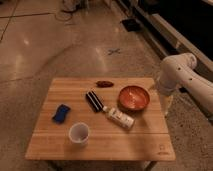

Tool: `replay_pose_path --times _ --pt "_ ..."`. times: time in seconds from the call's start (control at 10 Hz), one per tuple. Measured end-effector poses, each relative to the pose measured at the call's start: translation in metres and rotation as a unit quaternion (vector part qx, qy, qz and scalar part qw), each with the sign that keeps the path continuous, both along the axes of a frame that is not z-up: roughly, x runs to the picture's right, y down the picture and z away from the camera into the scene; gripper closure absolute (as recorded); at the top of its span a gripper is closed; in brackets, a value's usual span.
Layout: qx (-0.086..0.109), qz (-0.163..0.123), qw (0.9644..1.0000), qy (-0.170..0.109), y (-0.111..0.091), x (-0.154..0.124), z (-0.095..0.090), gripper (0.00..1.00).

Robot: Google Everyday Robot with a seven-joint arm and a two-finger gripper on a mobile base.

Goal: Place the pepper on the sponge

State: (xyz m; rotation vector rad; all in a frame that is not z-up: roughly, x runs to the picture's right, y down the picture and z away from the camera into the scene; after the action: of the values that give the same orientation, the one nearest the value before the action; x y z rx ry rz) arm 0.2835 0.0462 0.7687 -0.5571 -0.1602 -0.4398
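The dark red pepper [104, 83] lies near the far edge of the wooden table [140, 140], left of the bowl. The blue sponge [61, 113] rests on the table's left side, well apart from the pepper. My white arm [182, 80] reaches in from the right, past the table's right edge. The gripper hangs down at about the table's right edge beside the bowl, largely hidden behind the arm.
An orange bowl [134, 97] stands at the right. A black rectangular bar [93, 100] and a white bottle [119, 118] lie in the middle. A white cup [79, 133] stands near the front left. A blue cross mark [114, 51] is on the floor beyond.
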Motion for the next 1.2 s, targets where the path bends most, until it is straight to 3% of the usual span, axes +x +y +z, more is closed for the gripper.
replay_pose_path --times 0.5,0.8,1.2 --pt "0.002 0.003 1.0000 0.003 -0.003 0.000 0.002 0.20" --pt "0.021 0.001 0.9998 0.001 -0.034 -0.025 0.020 0.20" --pt "0.054 -0.003 0.9983 -0.022 -0.088 -0.086 0.047 0.20"
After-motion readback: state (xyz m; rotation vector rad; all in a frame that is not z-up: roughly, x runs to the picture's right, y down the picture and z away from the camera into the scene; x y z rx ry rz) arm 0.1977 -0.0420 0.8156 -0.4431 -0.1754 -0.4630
